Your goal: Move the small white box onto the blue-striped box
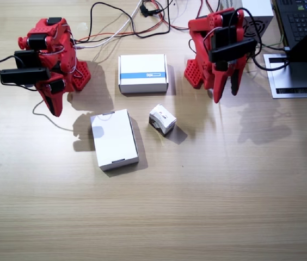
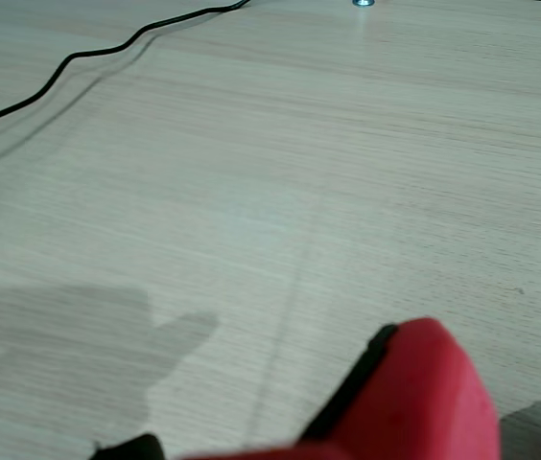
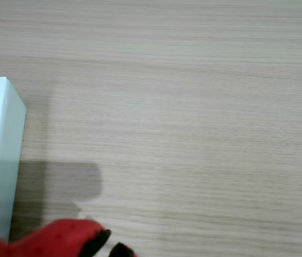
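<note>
Fixed view: the small white cardboard box [image 1: 162, 118] lies on the table, near side of the flat blue-striped box [image 1: 142, 73]. My left gripper [image 1: 225, 95] appears clenched, right gripper [image 1: 55, 110] open, both empty. Wrist views: table and the side of a white box. I should release the left fingers before straddling the carton squarely.

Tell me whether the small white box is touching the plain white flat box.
Apart. The fixed view shows bare table between the small white box and the plain white flat box; neither wrist view shows the two together.
</note>
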Controlling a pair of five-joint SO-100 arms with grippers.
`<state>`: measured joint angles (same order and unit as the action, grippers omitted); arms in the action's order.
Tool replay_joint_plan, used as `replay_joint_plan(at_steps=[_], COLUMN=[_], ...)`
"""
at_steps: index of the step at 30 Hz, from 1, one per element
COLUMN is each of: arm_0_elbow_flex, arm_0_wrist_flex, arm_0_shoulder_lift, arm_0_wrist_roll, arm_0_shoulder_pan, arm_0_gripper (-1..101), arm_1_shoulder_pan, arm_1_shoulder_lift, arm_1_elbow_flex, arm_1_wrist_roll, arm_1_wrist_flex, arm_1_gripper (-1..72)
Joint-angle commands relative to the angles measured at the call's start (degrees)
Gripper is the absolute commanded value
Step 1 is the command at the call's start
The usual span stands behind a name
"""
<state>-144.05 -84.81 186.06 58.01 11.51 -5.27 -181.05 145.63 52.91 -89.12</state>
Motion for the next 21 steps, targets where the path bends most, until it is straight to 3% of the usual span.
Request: replay_joint_plan(at_steps=[1,11,16,21], arm_0_elbow_flex=[-30.06,-30.06,-30.06,-30.06], arm_0_wrist_flex=[17.05,17.05,17.05,16.79], arm_0_shoulder_lift=[1.41,1.41,1.41,1.41], arm_0_wrist_roll=[3.43,3.43,3.43,3.52], arm_0_shoulder_pan=[-15.91,-15.82,-15.82,-15.73], arm_0_gripper=[0,0,0,0], arm_1_shoulder_pan=[0.26,0.35,-1.41,-13.89], arm_1_shoulder_lift=[0.09,-0.35,-0.35,-0.26], arm_1_elbow_flex=[17.84,17.84,5.98,-13.97], arm_1_wrist_roll=[31.11,29.88,23.03,12.39], arm_1_wrist_flex=[4.22,4.39,3.87,1.41], arm_1_gripper=[0.2,0.2,0.2,0.2])
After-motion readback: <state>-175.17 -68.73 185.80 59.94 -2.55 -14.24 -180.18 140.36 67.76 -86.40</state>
